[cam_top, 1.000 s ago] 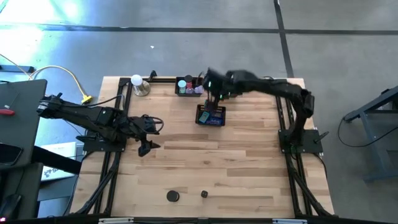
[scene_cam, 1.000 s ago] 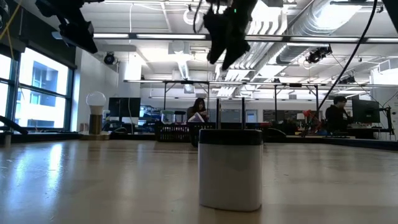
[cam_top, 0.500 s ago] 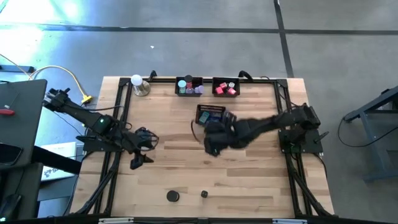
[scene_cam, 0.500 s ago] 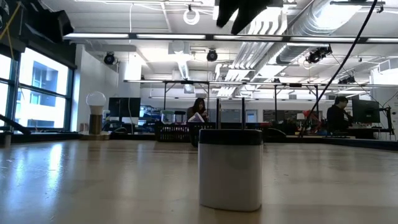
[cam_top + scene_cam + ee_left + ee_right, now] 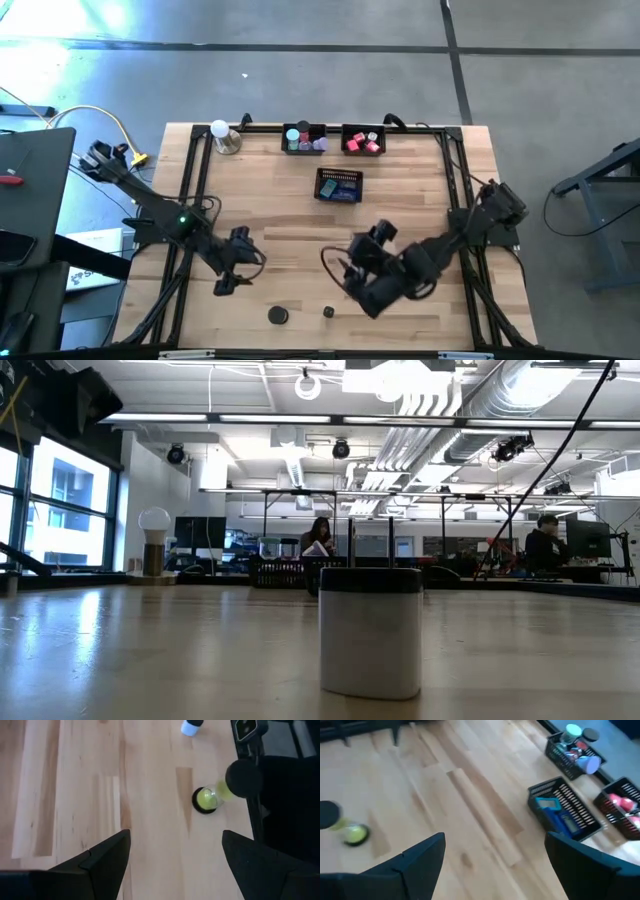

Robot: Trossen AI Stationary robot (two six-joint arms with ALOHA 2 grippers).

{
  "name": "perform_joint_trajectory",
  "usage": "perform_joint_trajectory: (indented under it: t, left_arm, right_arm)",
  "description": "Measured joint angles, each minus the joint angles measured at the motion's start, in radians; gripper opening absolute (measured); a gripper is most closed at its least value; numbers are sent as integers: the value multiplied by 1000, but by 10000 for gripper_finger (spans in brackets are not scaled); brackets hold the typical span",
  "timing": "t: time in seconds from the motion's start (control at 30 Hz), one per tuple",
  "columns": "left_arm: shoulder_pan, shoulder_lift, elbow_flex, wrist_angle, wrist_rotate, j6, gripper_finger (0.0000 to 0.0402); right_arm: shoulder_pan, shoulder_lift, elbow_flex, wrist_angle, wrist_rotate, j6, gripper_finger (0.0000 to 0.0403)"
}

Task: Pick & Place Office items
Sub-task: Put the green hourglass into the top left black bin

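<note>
Trays [image 5: 340, 187] at twelve o'clock already hold most items; a black-capped bottle and a small white container remain on the tabletop [image 5: 400, 210] at six o'clock. Left pincer [image 5: 232, 272] and right pincer [image 5: 362, 272] hover there, both open, empty.

Two dark, matte six-joint arms, left arm [image 5: 150, 205] slim with a small green light at one joint, right arm [image 5: 440, 250] bulkier at the wrist with a thin black cable loop, broad black wedge-shaped fingers [image 5: 107, 855], blunt-tipped, likewise on the right [image 5: 420, 857]
</note>
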Motion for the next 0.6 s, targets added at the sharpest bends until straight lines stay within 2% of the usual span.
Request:
perform_joint_trajectory:
  t: [0.23, 0.37, 0.6]
  left_arm:
    - [14, 61, 0, 19, 1, -29, 306]
    - [45, 67, 0, 19, -10, -126, 306]
    - [82, 66, 0, 19, 64, -153, 306]
  right_arm:
    - [89, 6, -43, 84, 44, 116, 331]
    - [120, 8, -85, 150, 55, 120, 331]
    - [120, 8, -146, 266, 46, 145, 331]
